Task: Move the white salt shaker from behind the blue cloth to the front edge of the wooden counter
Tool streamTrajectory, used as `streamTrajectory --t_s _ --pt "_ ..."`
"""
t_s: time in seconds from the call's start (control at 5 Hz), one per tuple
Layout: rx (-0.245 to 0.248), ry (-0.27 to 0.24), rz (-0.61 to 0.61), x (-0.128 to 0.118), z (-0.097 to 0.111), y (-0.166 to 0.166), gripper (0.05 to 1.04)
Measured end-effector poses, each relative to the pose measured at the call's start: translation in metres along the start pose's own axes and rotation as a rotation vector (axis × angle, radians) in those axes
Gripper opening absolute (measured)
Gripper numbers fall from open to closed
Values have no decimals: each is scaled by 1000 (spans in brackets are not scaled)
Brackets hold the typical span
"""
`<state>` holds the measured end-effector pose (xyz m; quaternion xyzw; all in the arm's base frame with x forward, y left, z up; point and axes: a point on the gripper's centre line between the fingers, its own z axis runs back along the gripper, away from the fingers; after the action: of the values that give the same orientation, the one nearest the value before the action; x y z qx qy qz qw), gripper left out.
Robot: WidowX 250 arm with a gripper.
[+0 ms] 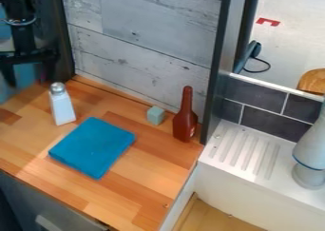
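My gripper [30,77] hangs nr the surface's [143,180] back-left corner, jaws spread, nearest the upright salt shaker [62,105]. Best grip: square on its smooth, tapered white body, below the metallic cap. Flat teal folded cloth [92,147] mid-surface; small cube [155,115] & glossy brown bottle [185,117] nr back edge.
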<state>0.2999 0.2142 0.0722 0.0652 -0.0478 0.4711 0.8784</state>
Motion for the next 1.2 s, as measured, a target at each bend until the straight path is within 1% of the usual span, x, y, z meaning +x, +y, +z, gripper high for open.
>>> streamTrajectory --t_s 0.2,0.4,0.6,0.8,1.0,1.2 --pt "-26 29 23 4 -2 -8 1001" --pt "-46 71 33 3 -8 -15 1001" --pt "-48 88 43 2 -15 -17 1001" --pt "-51 90 38 1 -19 -22 1001" --pt "-41 83 27 0 -27 -28 1001" --pt "-21 90 31 -1 -38 -27 1001"
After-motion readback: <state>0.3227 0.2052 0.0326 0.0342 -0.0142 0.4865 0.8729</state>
